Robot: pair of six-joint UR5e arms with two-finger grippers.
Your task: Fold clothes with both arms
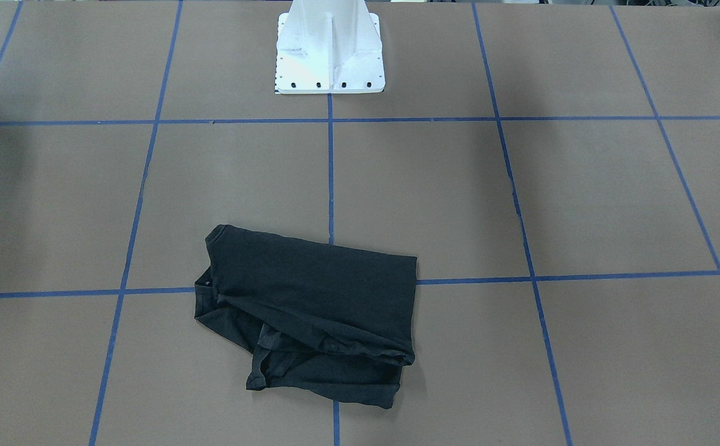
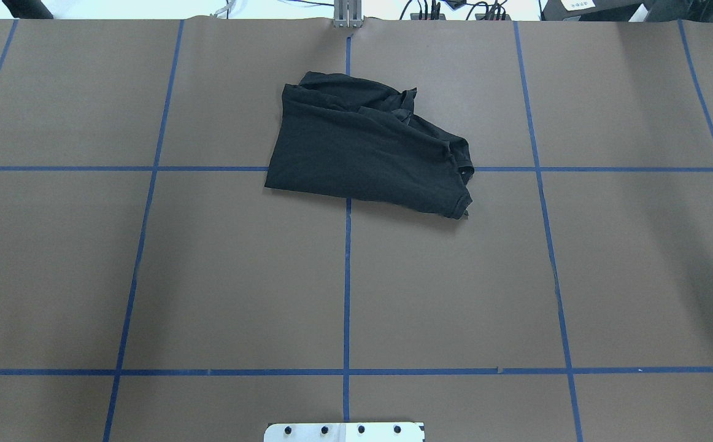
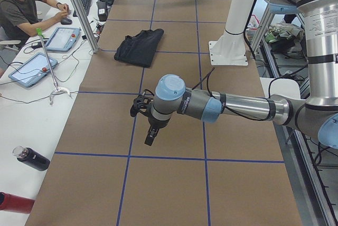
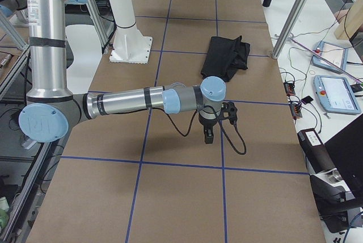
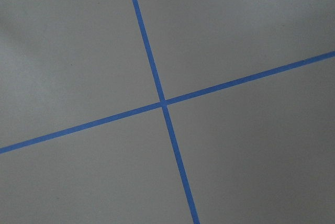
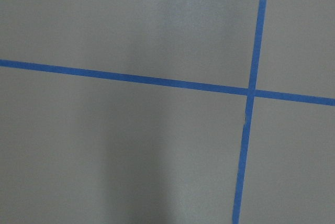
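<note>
The clothes are one black T-shirt [image 1: 310, 310], lying folded into a rough rectangle with rumpled layers along one side, on the brown table. It sits far from the robot, near the middle tape line [image 2: 362, 153]. No print shows on it. My left gripper [image 3: 149, 139] hangs above the table well short of the shirt [image 3: 140, 46], pointing down; I cannot tell whether it is open or shut. My right gripper [image 4: 207, 137] likewise hangs over bare table, apart from the shirt [image 4: 224, 55], and its state cannot be told either. Both wrist views show only table and blue tape.
The white pedestal base [image 1: 329, 56] stands at the robot's side of the table. Blue tape lines [image 2: 347, 276] divide the brown surface into squares. A person [image 3: 21, 9] sits at a side desk with tablets [image 3: 29, 67]. Bottles [image 3: 31, 157] and aluminium posts [image 4: 292, 16] line the operators' edge.
</note>
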